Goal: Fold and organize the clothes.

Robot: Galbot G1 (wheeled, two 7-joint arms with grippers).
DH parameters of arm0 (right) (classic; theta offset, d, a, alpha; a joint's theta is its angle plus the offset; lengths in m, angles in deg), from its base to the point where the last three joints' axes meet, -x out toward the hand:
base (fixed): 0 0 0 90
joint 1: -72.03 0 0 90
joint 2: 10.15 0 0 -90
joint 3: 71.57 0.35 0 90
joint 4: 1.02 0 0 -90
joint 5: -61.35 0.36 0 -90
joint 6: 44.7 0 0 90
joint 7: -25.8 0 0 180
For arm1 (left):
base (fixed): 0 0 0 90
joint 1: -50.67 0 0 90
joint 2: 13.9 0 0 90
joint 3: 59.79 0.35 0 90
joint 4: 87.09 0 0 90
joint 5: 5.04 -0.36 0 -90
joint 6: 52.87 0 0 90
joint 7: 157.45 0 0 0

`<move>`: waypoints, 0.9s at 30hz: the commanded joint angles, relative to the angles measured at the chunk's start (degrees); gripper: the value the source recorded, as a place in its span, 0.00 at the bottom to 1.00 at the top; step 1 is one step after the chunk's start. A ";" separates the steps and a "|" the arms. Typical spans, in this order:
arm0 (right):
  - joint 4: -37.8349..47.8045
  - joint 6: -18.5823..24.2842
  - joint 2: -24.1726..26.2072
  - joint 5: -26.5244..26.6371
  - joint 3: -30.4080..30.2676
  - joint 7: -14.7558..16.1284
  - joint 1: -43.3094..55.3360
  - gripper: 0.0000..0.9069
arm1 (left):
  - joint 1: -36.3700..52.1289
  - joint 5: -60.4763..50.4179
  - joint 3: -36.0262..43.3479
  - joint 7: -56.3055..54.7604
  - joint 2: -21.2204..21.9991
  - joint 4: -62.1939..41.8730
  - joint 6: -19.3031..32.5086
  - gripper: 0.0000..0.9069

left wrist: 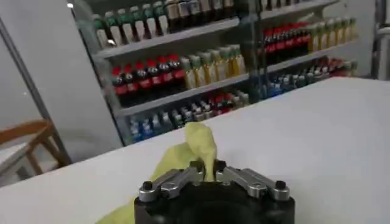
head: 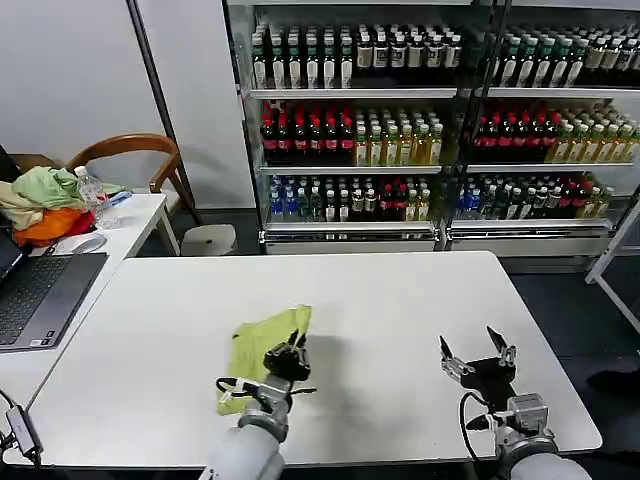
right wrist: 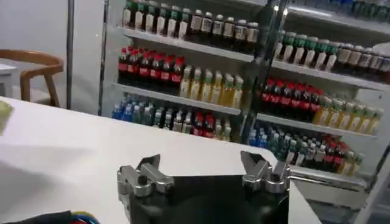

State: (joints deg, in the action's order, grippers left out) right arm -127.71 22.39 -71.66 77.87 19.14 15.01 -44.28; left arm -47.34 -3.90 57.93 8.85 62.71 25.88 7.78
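From the head view, the lime shirt (head: 262,350) lies partly spread, with one end raised, on the white tabletop (head: 400,310), on the robot's left half and near the front edge. The left claw (head: 288,352) sits right over the shirt's near-right part, its fingers drawn together on a pinch of fabric. The right claw (head: 478,352) hovers over bare tabletop well to the right, fingers spread, holding nothing.

In the left wrist view, the left claw (left wrist: 207,172) has its two fingers nearly meeting, with a raised peak of the shirt (left wrist: 194,146) caught between them and standing up above the tips; more yellow-green cloth trails off toward the claw's body.

In the right wrist view, the right claw (right wrist: 207,173) stands wide apart above the plain tabletop (right wrist: 73,146), clear of any cloth.

The step in hand looks like a fold in mid-carry: a gathered edge is pinched for drawing across the rest. The next move probably calls for carrying that edge over flat and low, then releasing it so the layers stay stacked.
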 commanded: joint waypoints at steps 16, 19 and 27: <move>7.39 -9.52 -5.52 18.63 -21.80 -0.94 17.61 1.00 | -10.62 9.27 -31.14 9.53 -6.99 7.19 18.55 1.00; 10.18 -10.25 -6.49 23.68 -25.68 -1.55 20.09 1.00 | -13.57 11.48 -35.22 9.49 -7.58 7.63 18.64 1.00; 19.25 -10.30 -8.45 29.04 -30.44 -2.93 24.88 1.00 | -15.00 11.02 -35.54 9.54 -5.91 7.51 18.62 1.00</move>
State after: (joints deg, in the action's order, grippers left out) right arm -118.01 15.04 -77.35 95.58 -0.98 13.28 -27.78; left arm -56.84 6.31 33.19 16.14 58.25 32.58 23.43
